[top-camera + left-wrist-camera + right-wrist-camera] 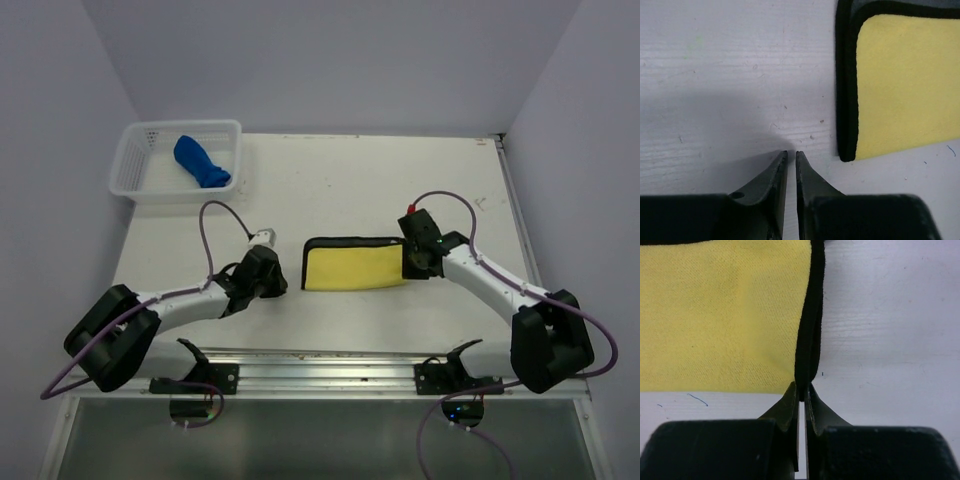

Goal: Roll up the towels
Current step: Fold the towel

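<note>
A yellow towel with a black border [353, 266] lies folded flat on the table's middle. My right gripper [411, 262] is shut on the towel's right black edge [809, 347], pinching the near right corner between its fingertips [802, 390]. My left gripper [272, 281] is shut and empty, resting just left of the towel's near left corner [846, 150], not touching it. A rolled blue towel [200, 162] lies in the white basket [130, 160] at the back left.
The white table [330, 180] ends at a metal rail [330, 362] along the near edge. Walls close in at the back and both sides. A cable [215, 225] loops above the left arm.
</note>
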Robot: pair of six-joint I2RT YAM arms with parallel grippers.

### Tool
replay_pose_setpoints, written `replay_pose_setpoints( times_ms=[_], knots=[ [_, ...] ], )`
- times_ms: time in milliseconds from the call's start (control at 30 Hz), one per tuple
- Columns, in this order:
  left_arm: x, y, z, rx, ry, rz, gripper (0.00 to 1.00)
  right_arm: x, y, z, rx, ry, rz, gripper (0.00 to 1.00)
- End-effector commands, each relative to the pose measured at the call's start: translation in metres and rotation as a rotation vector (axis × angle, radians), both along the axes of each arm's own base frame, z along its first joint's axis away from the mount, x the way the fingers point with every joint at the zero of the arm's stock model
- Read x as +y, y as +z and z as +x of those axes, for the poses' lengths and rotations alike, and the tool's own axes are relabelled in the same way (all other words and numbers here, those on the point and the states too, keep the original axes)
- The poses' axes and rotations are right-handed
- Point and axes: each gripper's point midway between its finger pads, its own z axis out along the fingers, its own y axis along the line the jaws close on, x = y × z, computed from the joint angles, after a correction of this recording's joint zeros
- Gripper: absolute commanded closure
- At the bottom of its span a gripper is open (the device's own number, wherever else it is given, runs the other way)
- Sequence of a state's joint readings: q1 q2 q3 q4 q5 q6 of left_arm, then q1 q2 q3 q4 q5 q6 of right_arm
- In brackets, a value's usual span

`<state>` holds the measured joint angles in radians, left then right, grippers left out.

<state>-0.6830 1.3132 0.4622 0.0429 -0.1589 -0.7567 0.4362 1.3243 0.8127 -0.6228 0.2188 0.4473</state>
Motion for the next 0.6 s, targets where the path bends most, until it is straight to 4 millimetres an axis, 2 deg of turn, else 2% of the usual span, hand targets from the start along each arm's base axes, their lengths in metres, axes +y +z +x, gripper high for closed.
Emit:
replay_pose_setpoints(
  times_ms=[0,100,267,433,567],
  knots=[
    [-0.016,0.000,0.003,0.010,-0.030,-0.054,0.86,-0.003,0.007,-0.002,-0.010,0.020,-0.009,1.00],
    [-0.025,0.000,0.003,0.006,-0.050,-0.098,0.87,0.016,0.012,0.002,-0.028,0.061,0.050,1.00],
    [-0.034,0.006,0.009,-0.013,-0.078,-0.121,0.87,0.036,0.027,0.012,-0.068,0.096,0.043,1.00],
    [-0.039,-0.001,0.006,0.015,-0.111,-0.119,0.87,0.062,0.040,0.021,-0.083,0.142,0.046,1.00],
    [-0.039,-0.005,0.002,0.020,-0.108,-0.130,0.87,0.082,0.041,0.025,-0.075,0.181,0.041,1.00]
  ],
)
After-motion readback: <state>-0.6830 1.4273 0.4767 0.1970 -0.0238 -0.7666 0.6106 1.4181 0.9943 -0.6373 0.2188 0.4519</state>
